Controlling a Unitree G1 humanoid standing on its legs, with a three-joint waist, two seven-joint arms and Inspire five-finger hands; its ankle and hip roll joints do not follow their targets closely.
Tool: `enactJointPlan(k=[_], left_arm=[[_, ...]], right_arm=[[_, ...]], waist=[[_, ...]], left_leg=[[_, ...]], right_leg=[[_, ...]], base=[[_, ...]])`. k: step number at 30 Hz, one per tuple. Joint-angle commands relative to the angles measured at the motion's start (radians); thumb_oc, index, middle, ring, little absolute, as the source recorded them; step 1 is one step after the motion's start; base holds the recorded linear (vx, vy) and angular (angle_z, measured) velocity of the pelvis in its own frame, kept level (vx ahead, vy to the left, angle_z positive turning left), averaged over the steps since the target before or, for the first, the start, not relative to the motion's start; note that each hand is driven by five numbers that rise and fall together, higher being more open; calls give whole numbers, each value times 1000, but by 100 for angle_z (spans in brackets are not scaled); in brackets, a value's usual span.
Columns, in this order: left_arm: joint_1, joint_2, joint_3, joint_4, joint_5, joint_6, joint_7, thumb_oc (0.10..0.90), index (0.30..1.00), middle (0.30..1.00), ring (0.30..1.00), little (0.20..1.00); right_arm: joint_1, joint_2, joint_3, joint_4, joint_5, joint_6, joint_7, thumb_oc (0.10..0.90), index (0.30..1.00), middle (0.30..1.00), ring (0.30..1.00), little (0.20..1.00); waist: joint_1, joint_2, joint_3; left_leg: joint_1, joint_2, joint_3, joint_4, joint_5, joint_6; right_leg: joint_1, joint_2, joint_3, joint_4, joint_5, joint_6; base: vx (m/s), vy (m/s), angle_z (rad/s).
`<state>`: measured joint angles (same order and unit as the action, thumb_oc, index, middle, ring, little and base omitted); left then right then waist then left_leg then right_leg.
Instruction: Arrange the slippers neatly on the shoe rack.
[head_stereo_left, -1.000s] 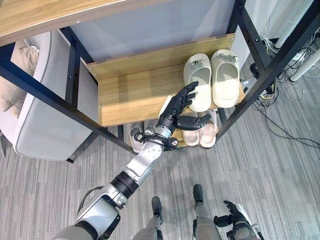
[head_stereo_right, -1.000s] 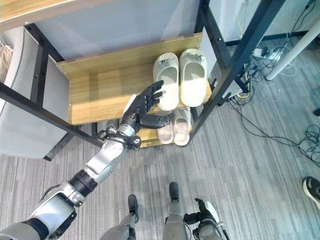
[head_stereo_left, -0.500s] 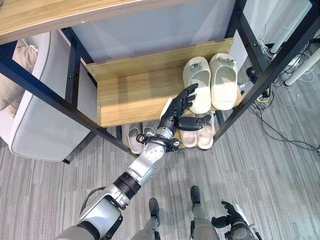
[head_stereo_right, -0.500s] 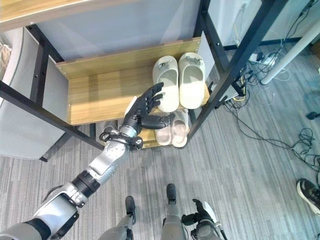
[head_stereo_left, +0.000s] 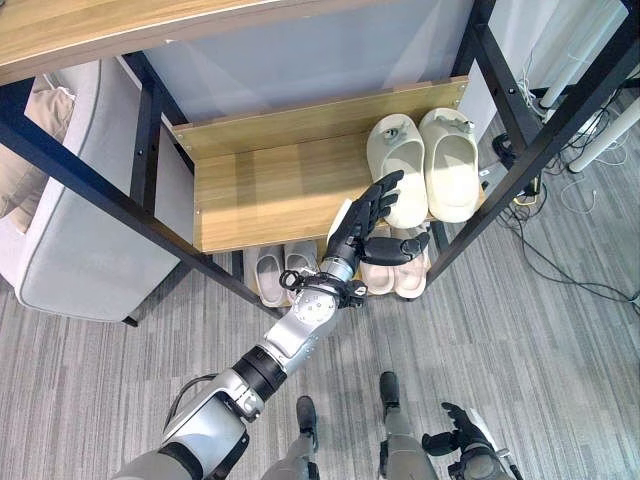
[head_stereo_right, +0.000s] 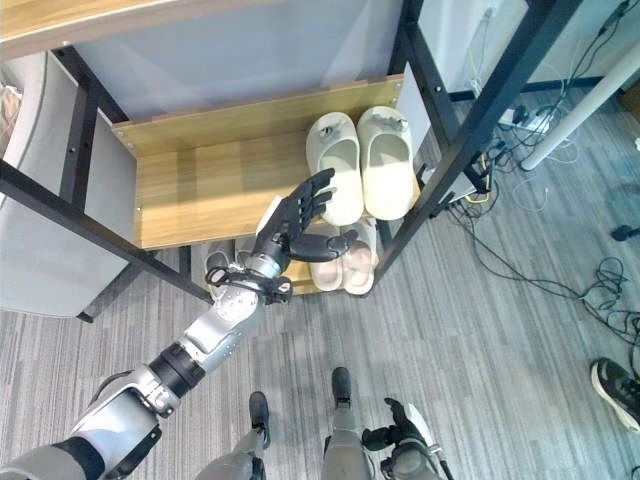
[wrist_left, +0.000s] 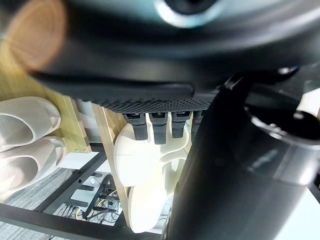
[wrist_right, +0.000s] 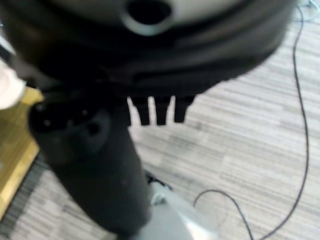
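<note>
We risk nudging the cream slippers askew or off the shoe rack shelf's right end if our left hand swings wide while so close. They sit paired at that right end. Our left hand is spread above the shelf's front edge beside them, holding nothing. Our right hand hangs low, fingers relaxed.

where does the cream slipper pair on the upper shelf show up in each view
Left eye view: cream slipper pair, upper right, on the shelf's right end.
Right eye view: centre top.
Left wrist view: past the left hand fingers.
Right wrist view: not in it.
Shared landmark: the wooden shelf.
</note>
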<state>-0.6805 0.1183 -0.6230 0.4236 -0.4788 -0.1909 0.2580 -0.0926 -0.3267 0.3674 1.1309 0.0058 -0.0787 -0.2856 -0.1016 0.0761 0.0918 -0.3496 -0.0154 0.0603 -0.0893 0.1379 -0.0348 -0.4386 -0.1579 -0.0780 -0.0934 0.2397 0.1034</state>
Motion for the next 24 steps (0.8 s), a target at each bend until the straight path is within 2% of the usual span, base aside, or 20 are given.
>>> enactJointPlan(k=[1,9,13,17,24], left_arm=[[-179,-72,17,1,24,-88,-2,800,900,900,900,900],[-170,-61,23,15,41,-86,-4,800,900,900,900,900],[-169,-17,45,26,88,-78,8,800,900,900,900,900],[-164,-6,48,15,74,-78,-4,800,900,900,900,900],[-157,37,55,5,144,-67,-2,800,900,900,900,900]], right_arm=[[-6,-30,7,0,19,-22,-1,800,900,900,900,900],[-2,-32,3,6,20,-23,0,800,900,900,900,900],[2,-33,-7,7,21,-22,7,800,900,900,900,900],[0,-30,-4,12,16,-20,9,800,900,900,900,900],[-1,-26,-10,9,19,-22,16,800,900,900,900,900]], waist=[[12,33,28],[10,31,22],[14,31,13],[18,35,9],[28,39,5]], left_leg=[[-84,4,-19,2,-17,-15],[-81,6,-16,2,-17,-15],[-77,7,-18,2,-18,-16],[-74,7,-21,2,-18,-17],[-70,5,-24,2,-19,-17]], right_leg=[[-3,19,-11,6,-115,30],[-2,20,-10,6,-116,30],[5,21,-13,6,-118,30],[9,21,-15,6,-119,30],[17,18,-23,6,-120,32]], base=[[0,0,0],[0,0,0],[0,0,0],[0,0,0],[0,0,0]])
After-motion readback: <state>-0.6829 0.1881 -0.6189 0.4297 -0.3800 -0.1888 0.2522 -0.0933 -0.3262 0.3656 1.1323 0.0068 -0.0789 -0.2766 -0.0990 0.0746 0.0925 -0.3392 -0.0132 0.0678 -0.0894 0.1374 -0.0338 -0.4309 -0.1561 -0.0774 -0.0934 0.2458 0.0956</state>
